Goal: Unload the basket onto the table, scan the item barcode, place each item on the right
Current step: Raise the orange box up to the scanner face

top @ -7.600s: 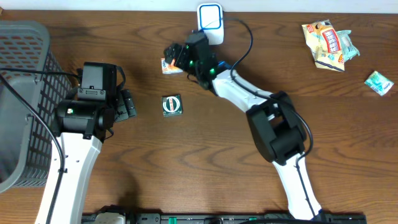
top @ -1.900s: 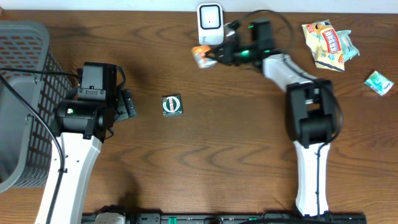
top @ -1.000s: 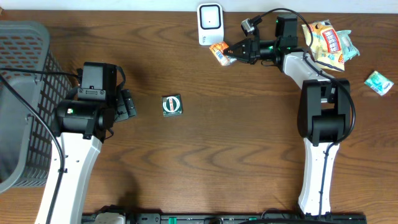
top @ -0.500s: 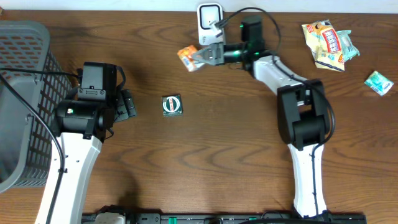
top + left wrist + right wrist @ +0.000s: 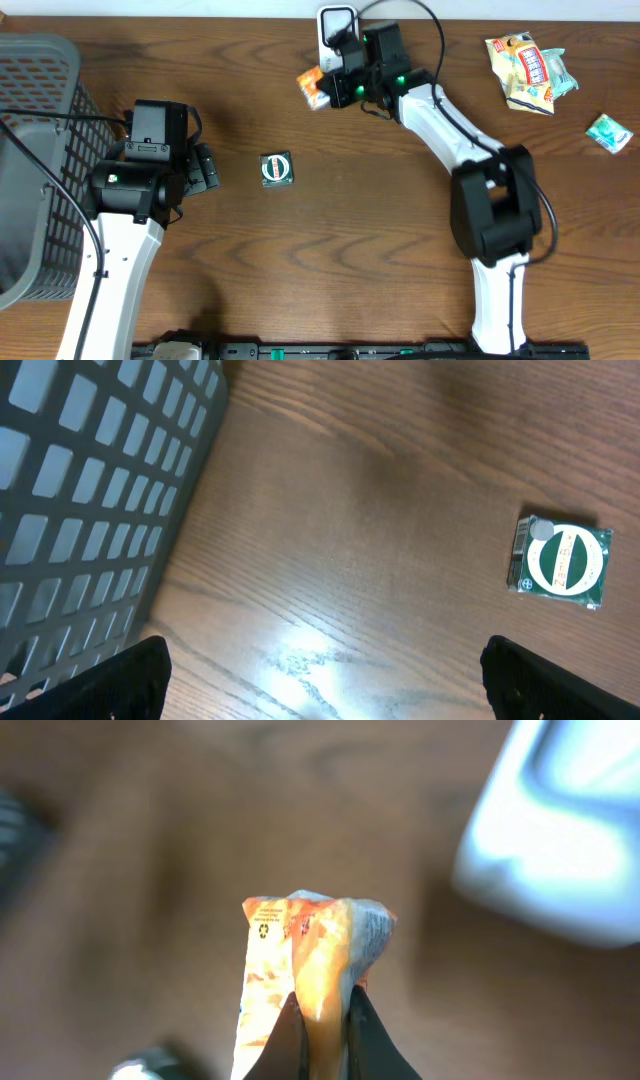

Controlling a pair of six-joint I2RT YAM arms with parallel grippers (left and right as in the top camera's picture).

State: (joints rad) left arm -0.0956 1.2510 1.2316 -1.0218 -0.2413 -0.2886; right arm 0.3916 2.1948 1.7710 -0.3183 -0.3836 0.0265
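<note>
Right gripper pinches the orange packet near the white scanner — left gripper gapes wide.

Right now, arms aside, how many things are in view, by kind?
Small packets: 3 (orange packet, held; dark green packet; pale green packet)
Bags: 2 (snack bag; teal bag behind it)
Scanner: 1
Basket: 1
Total: 7
</note>
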